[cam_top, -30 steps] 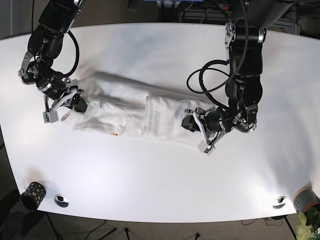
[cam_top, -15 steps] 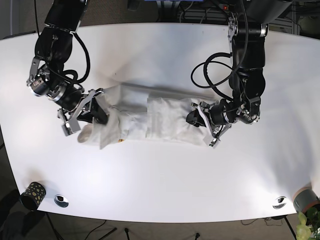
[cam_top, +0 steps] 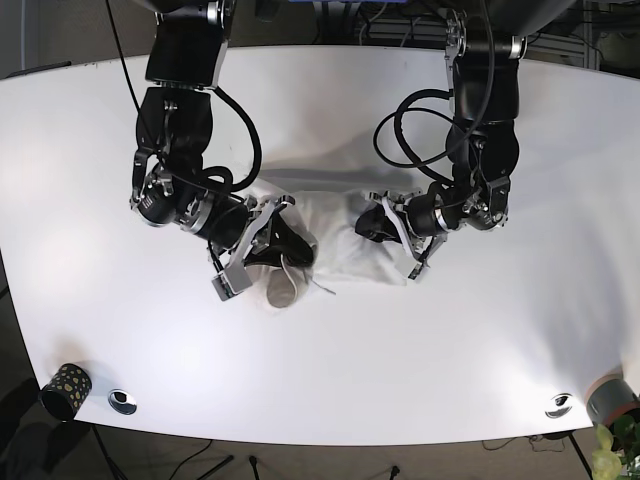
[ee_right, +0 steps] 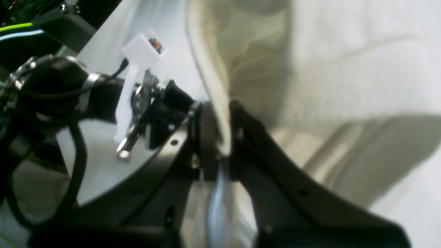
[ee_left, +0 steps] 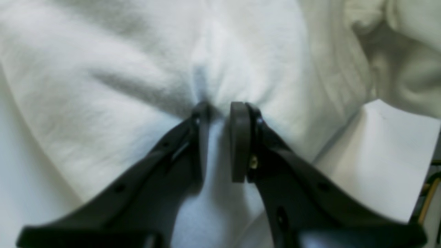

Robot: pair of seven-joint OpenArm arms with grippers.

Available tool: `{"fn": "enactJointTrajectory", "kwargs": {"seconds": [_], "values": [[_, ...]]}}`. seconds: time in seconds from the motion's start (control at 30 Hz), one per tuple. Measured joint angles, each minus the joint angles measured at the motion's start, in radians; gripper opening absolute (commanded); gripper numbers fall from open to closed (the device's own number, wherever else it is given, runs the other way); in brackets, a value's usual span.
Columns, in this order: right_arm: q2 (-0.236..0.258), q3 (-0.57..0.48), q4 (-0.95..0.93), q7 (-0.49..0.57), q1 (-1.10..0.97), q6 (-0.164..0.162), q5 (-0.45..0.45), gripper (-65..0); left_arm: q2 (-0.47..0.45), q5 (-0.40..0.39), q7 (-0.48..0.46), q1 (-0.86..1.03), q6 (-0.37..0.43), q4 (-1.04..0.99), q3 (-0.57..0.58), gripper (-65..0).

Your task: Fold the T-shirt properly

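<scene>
The white T-shirt (cam_top: 335, 225) lies bunched in the middle of the white table (cam_top: 320, 370), folded over itself between the two arms. My right gripper (cam_top: 278, 240), on the base view's left, is shut on a fabric edge and holds that end lifted over the shirt's middle; in the right wrist view the gripper (ee_right: 220, 137) pinches the cream cloth (ee_right: 344, 69). My left gripper (cam_top: 385, 225), on the base view's right, is shut on the shirt's other end; in the left wrist view the gripper (ee_left: 218, 110) pinches a gathered tuck of the cloth (ee_left: 137, 69).
A black speckled cup (cam_top: 66, 388) and a metal disc (cam_top: 122, 401) sit at the front left corner. Another disc (cam_top: 559, 405) and a pot with a plant (cam_top: 612, 405) are at the front right. The left arm shows in the right wrist view (ee_right: 51, 96).
My right gripper has carried its end of the shirt rightward to the middle, doubling the cloth over. My left gripper has shifted a little left and down, still holding.
</scene>
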Motion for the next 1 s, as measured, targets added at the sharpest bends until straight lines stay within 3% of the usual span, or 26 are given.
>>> {"fn": "enactJointTrajectory", "kwargs": {"seconds": [0.37,0.57,0.87,0.9,1.0], "values": [[-0.021,-0.024,-0.170,0.003,0.079,0.001,-0.003,-65.0,0.022,-0.010,-0.005,0.021,-0.003,0.001,0.000,-55.4],[-0.015,-0.131,-0.181,0.063,0.081,-0.003,-0.004,-65.0,0.031,-0.002,-0.003,0.021,-0.003,0.000,0.000,-55.4],[-0.019,-0.162,-0.184,0.072,0.082,-0.007,-0.002,-65.0,0.040,-0.002,-0.002,0.021,-0.003,0.000,0.000,-55.4],[-0.020,-0.163,-0.187,0.072,0.082,-0.006,-0.002,-63.3,0.042,-0.002,-0.002,0.021,-0.003,0.000,0.000,-55.4],[-0.021,-0.168,-0.214,0.073,0.082,-0.007,-0.001,-49.8,0.044,0.001,-0.002,0.021,-0.003,0.000,0.000,-55.4]]}}
